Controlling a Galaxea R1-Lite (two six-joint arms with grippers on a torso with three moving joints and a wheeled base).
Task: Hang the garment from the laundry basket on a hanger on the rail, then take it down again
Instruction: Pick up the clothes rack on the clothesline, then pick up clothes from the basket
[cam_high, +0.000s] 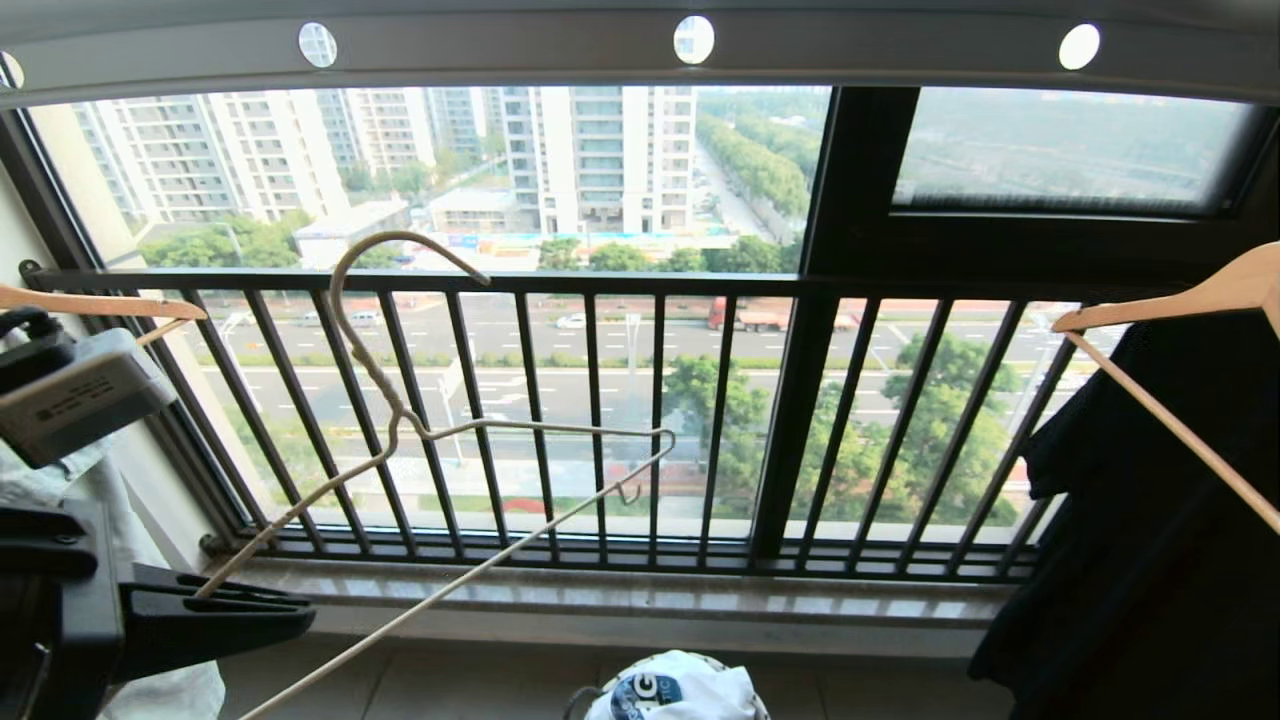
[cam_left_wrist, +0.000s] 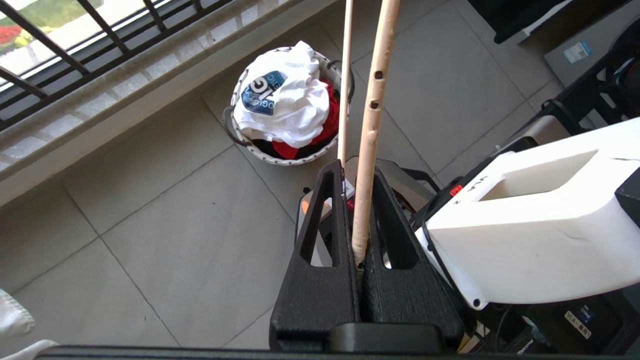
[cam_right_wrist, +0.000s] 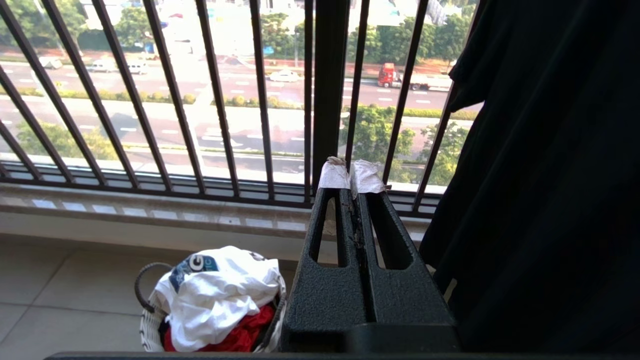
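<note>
With the left gripper (cam_left_wrist: 357, 220) jaws clamped on the hanger (cam_high: 480, 430), the T-shirt (cam_left_wrist: 285, 100) lying beyond them in the basket (cam_left_wrist: 235, 135) likely comes next; right jaws together.

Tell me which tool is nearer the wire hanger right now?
Left. The left tool is shut on the hanger, clamping its lower end. The right tool is shut on nothing, by the black garment, apart from the hanger.
</note>
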